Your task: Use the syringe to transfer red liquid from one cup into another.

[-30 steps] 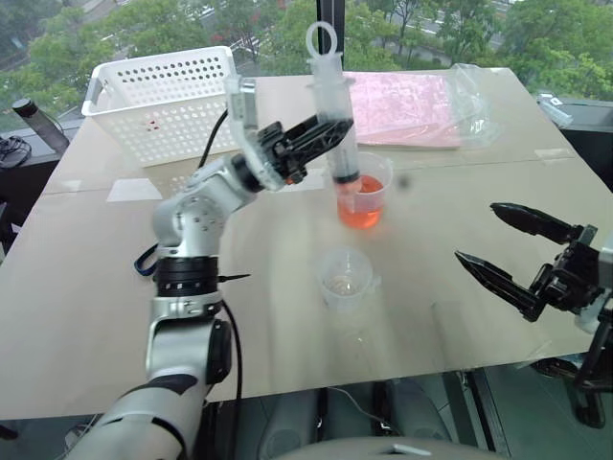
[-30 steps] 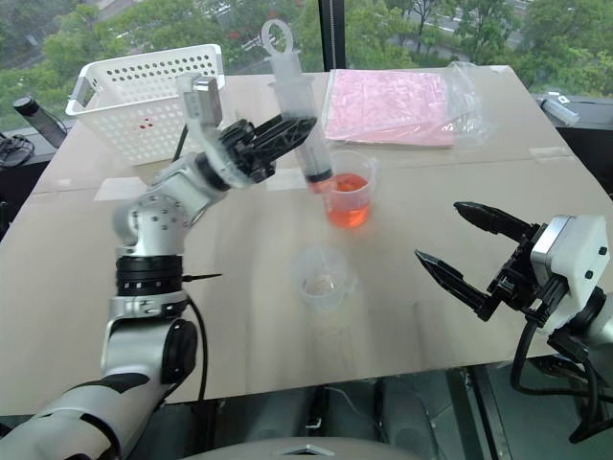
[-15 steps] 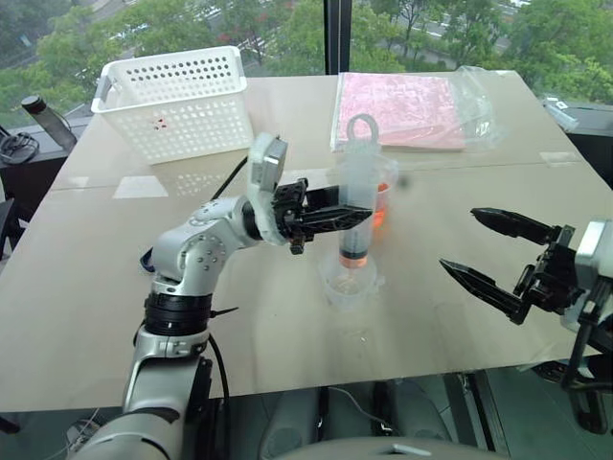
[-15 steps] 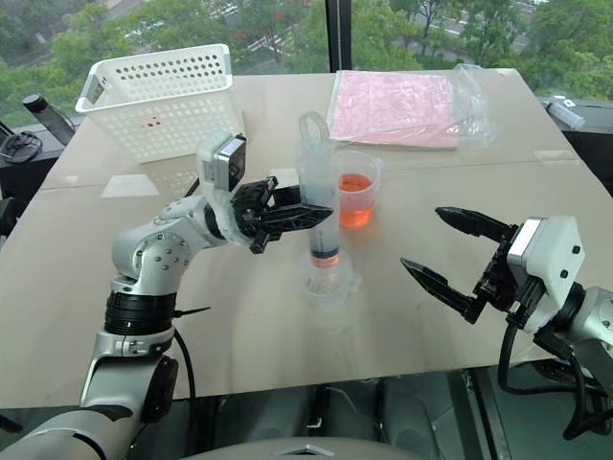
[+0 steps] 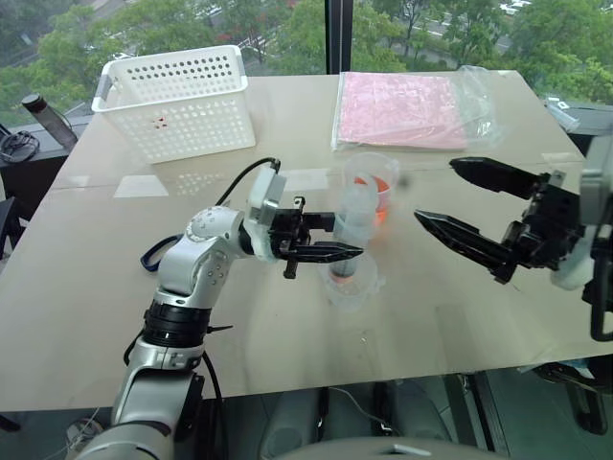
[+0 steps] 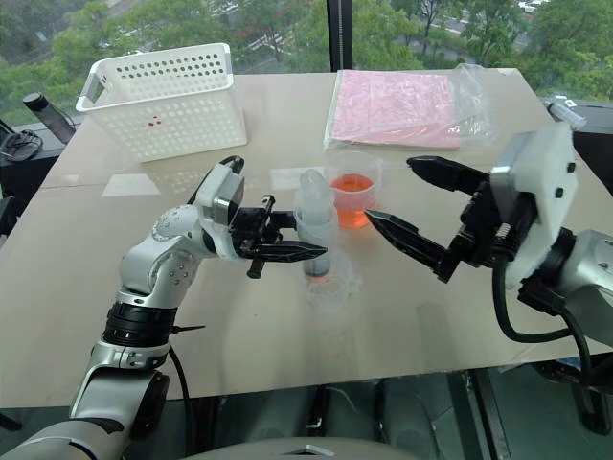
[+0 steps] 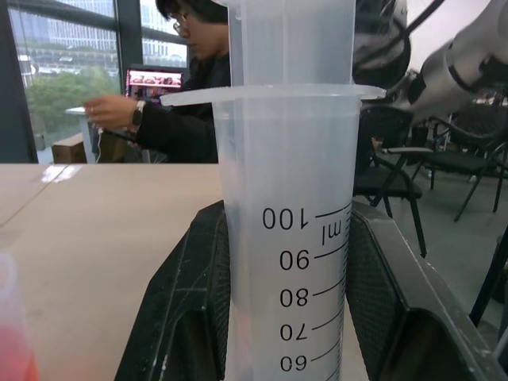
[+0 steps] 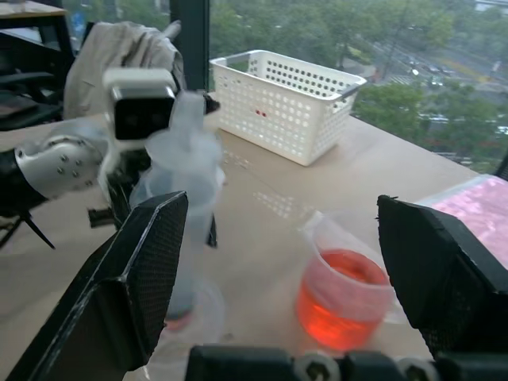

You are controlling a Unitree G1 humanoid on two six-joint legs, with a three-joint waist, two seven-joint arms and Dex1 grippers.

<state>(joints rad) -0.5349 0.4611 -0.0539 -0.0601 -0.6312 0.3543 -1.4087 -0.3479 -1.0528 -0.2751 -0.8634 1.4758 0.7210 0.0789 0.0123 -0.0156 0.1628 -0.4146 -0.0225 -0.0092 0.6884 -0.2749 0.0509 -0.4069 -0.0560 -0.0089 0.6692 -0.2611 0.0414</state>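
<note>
Holding the syringe (image 5: 351,230) upright, the left end effector (image 5: 326,251) is clamped shut across its barrel in the left eye view, with the tip down inside the paler cup (image 5: 351,285) directly below the fingers, and the cup of red liquid (image 5: 375,192) just beyond it on the worktop (image 5: 460,316). In the right eye view the right end effector (image 6: 402,196) hangs wide open and empty, level, just to the syringe's right and near the plunger; the plunger ring (image 6: 310,180) sits above the left fingers. The left wrist view shows the barrel's printed scale running vertically between the two black fingers (image 7: 186,317). The right wrist view places syringe and red cup (image 8: 341,298) between its spread fingers, ahead.
</note>
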